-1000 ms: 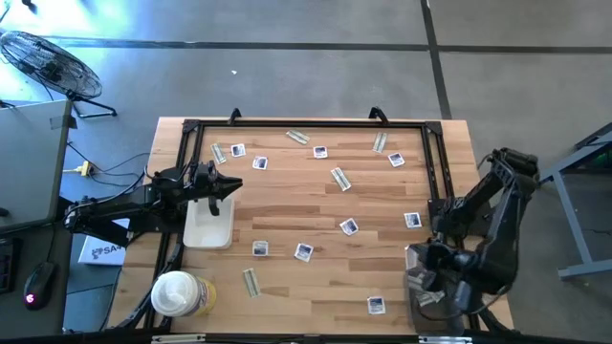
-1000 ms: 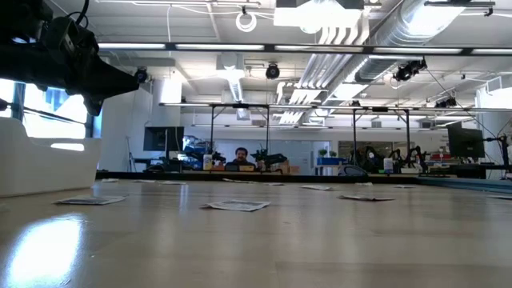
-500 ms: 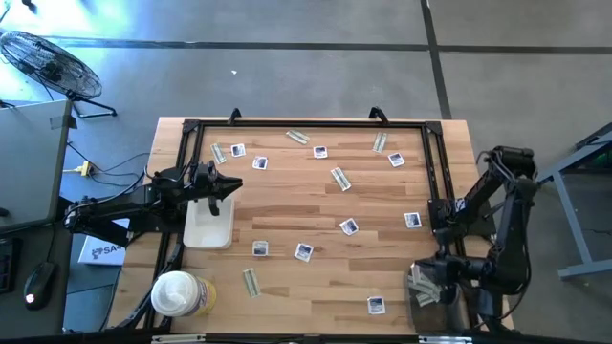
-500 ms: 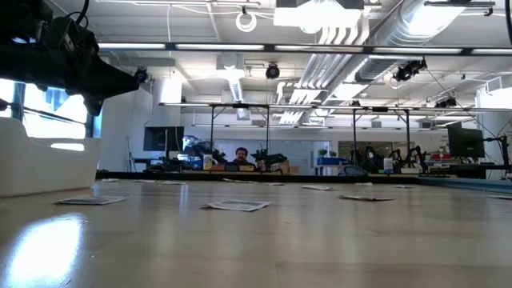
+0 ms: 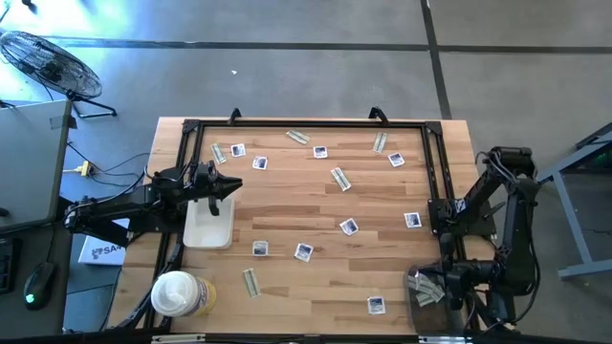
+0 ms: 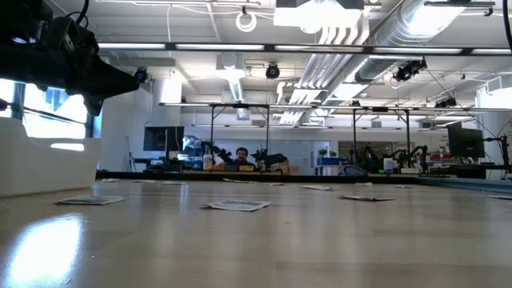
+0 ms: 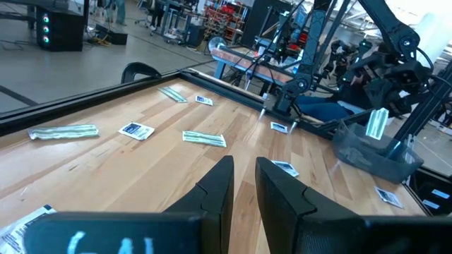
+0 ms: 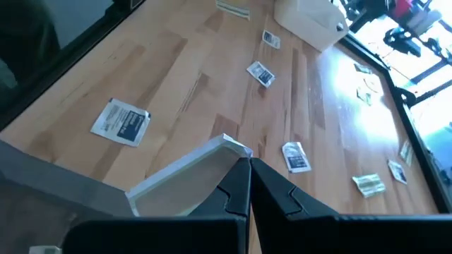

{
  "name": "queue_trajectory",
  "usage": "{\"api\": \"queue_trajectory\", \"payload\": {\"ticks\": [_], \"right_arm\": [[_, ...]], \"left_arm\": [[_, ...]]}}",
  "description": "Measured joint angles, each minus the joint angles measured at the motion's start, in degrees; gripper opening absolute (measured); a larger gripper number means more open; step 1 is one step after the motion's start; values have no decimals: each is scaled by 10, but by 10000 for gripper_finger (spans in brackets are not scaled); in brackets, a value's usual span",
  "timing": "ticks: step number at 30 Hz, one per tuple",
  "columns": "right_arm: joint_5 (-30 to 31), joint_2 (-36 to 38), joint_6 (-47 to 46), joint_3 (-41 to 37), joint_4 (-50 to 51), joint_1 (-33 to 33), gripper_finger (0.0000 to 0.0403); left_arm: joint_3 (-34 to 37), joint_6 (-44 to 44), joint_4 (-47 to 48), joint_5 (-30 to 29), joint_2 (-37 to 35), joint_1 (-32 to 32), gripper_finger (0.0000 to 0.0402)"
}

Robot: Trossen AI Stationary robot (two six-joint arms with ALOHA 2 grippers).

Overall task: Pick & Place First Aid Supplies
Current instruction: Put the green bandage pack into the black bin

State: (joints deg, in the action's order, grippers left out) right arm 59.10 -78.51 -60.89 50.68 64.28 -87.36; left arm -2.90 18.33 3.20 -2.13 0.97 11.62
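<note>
Only the right arm has moved: its wrist has drawn back toward the near right corner of the table, while the left arm has stayed where it was. Fingers of the right gripper (image 8: pixel 247 185) are pressed together, and its own wrist view shows a pale strip between them. It hangs just above the rim of the grey bin (image 8: pixel 185 176) at that corner. Inside the bin lie some pale green strips (image 5: pixel 421 281), and seen from the left wrist another hangs above the rim, held by the right gripper.

Nearest loose supply is a square white packet (image 5: pixel 376 305), flat on the wood just beside the bin and near the table edge. Other packets and strips are spread over the middle and far side of the table.

The left gripper (image 7: pixel 244 185) waits above the white tray (image 5: pixel 208 229) with a narrow gap between its fingers, holding nothing.

I think the main risk is the nearest packet. It is thin and flat, so closed or badly opened fingers may only push it toward the edge. The wrist could also knock the standing strip out of the bin
</note>
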Motion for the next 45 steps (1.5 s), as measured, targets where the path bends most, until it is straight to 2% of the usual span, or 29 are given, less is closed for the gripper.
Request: {"api": "queue_trajectory", "payload": {"ticks": [11,20,22,25,27,32,41,45], "right_arm": [[-12,-3,8,2,10,12,0],[-107,31,6,0,60,74,0],[-123,34,63,0,55,82,0],[-109,34,157,0,29,83,0],[-93,34,189,0,27,82,0],[-97,35,251,0,24,81,0],[-102,51,415,0,-120,77,0],[-146,61,478,0,-154,94,0]], "left_arm": [[0,0,0,0,0,0,60],[0,0,0,0,0,0,60],[0,0,0,0,0,0,60],[0,0,0,0,0,0,60],[0,0,0,0,0,0,60],[0,0,0,0,0,0,60],[0,0,0,0,0,0,60],[0,0,0,0,0,0,60]]}}
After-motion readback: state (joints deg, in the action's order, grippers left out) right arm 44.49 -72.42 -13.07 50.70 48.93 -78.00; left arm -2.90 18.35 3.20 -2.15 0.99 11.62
